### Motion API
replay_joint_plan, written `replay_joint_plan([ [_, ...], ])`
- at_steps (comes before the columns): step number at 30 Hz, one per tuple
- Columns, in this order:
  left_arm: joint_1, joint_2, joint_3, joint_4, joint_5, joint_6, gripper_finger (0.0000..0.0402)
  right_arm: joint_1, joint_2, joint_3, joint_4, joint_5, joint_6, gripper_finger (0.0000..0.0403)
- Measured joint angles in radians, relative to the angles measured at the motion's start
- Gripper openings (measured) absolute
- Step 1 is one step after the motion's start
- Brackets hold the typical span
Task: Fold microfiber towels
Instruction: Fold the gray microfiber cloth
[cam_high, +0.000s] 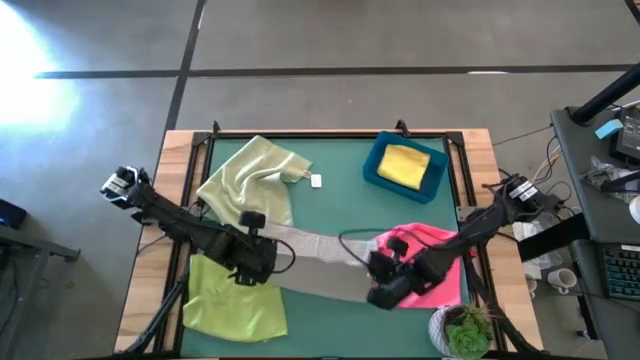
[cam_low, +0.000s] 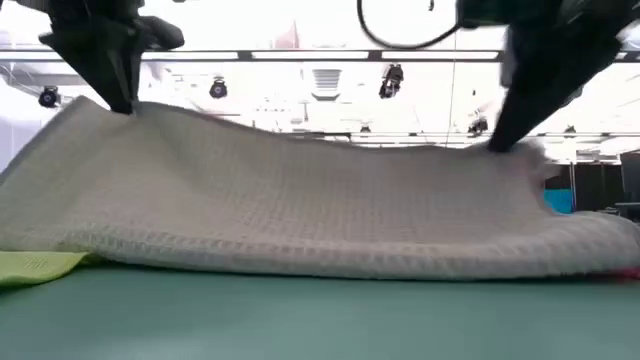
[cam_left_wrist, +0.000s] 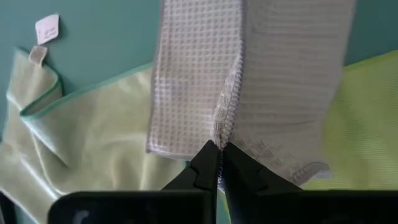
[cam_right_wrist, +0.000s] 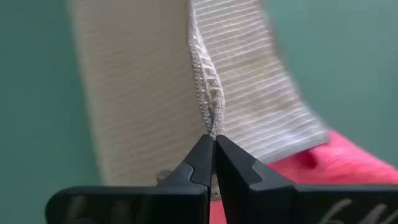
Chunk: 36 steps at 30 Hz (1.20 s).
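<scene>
A light grey waffle-weave towel (cam_high: 320, 250) stretches between my two grippers at the table's middle. Its lower part (cam_low: 320, 262) lies on the green mat. My left gripper (cam_high: 255, 255) is shut on its left end and my right gripper (cam_high: 385, 272) on its right end. A pale green towel (cam_high: 255, 175) lies crumpled at the far left. A lime green towel (cam_high: 235, 300) lies flat at the near left. The hot pink towel (cam_high: 435, 262) lies under my right arm. A yellow towel (cam_high: 405, 165) sits in the blue bin (cam_high: 372, 168). My left gripper pinches the grey towel's stitched hem (cam_left_wrist: 219, 132) between its two fingertips, coming down at a slant from above. Cloth falls away on both sides of the hem. That end is lifted, and the towel's lower part rests on the mat. My right gripper pinches the stitched hem (cam_right_wrist: 210, 124) at the towel's other end between its fingertips, slanting down from above. Cloth hangs to either side of the hem. The span toward the other gripper (cam_low: 330, 150) sags a little, and the bottom lies on the mat.
A small white tag (cam_high: 316, 181) lies on the mat beside the pale green towel. A potted plant (cam_high: 465, 330) stands at the near right corner. Bare green mat (cam_high: 340, 205) shows between the grey towel and the bin.
</scene>
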Motion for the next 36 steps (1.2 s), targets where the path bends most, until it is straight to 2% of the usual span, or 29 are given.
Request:
replay_joint_plan([
  [5, 0.051, 0.0, -0.056, 0.002, 0.0, 0.027, 0.0, -0.089, 0.0, -0.01, -0.004, -0.011, -0.004, 0.0008],
  [8, 0.083, 0.0, -0.084, 0.017, 0.0, 0.028, 0.0, -0.13, 0.0, -0.012, -0.009, -0.066, -0.03, 0.0008],
  [18, 0.143, 0.0, -0.149, 0.118, 0.03, 0.063, 0.0, -0.153, 0.0, 0.017, -0.058, -0.204, 0.078, 0.0008],
  [26, 0.143, -0.006, -0.157, 0.107, 0.057, 0.071, 0.0, -0.152, -0.007, 0.194, -0.259, -0.211, 0.096, 0.0008],
  [36, 0.168, -0.005, -0.195, 0.146, 0.06, 0.102, 0.0, -0.223, 0.067, 0.171, -0.271, -0.213, 0.079, 0.0008],
])
